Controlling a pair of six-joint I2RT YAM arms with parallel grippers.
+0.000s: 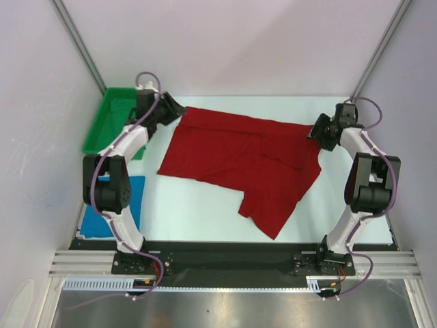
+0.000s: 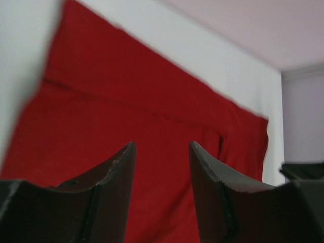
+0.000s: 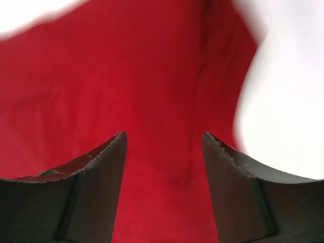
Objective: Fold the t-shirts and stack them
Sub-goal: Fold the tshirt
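I reckon we're early on: the red t-shirt (image 1: pixel 239 160) lies spread, unfolded, mid-bench (image 1: pixel 205 212), the blue t-shirt (image 1: pixel 136 201) sits apart at the near left, nothing stacked, and my left tool (image 1: pixel 174 109) and right tool (image 1: pixel 315 133) stand parted, empty, at the red one's far corners.

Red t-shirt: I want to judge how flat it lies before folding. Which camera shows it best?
The top external view: the red t-shirt shows almost whole there, spread out, its edges and creases clear. Both wrist views give only blurred close-up patches of its cloth, never the full outline.
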